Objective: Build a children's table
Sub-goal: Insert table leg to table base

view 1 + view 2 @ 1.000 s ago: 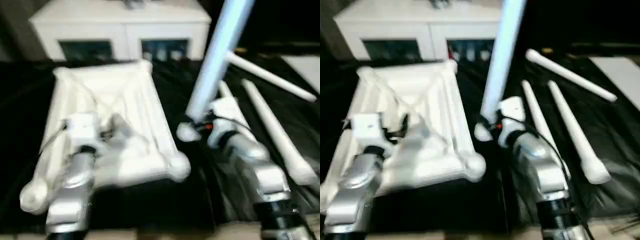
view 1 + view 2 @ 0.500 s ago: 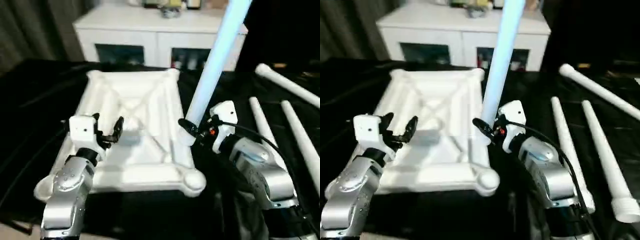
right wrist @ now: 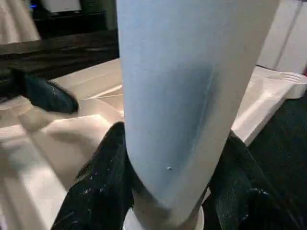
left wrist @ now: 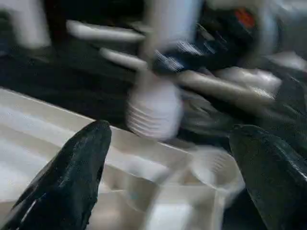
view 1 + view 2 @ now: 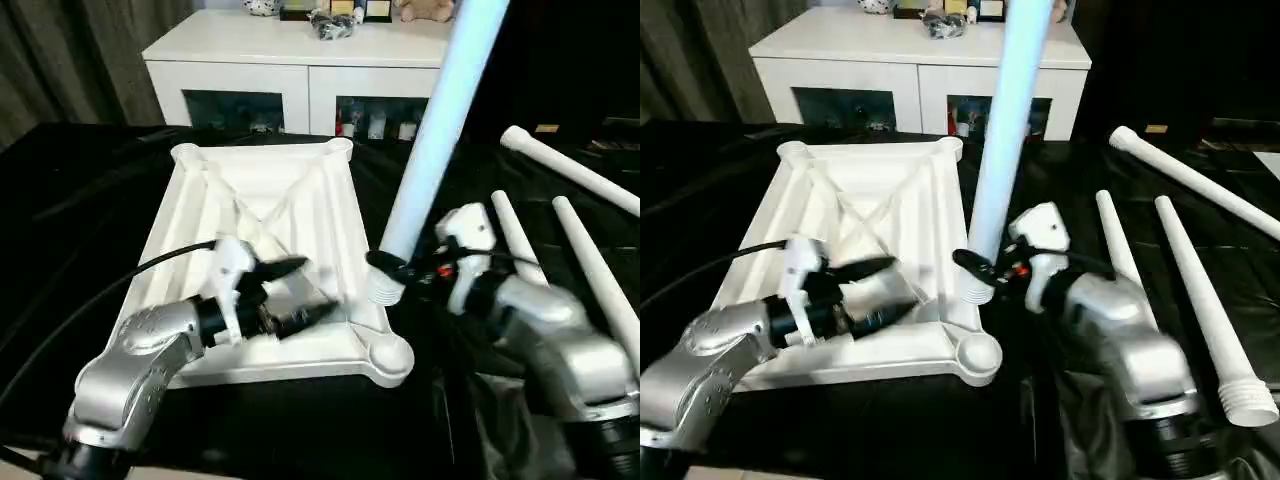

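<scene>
While the right gripper (image 5: 982, 268) clamps the upright leg (image 5: 425, 150), left jaws empty and wide, it could miss the corner socket (image 5: 388, 357).

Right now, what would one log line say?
right gripper: holds leg upright | left gripper: open over top | spare legs: lying

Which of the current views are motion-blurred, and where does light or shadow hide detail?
Left wrist view: heavily smeared, with the held leg's ribbed end and the right gripper streaked. Head views: mostly sharp, slight smear at the left gripper; the black cloth swallows detail. Right wrist view: sharp on the leg, shaded low between the fingers.
</scene>
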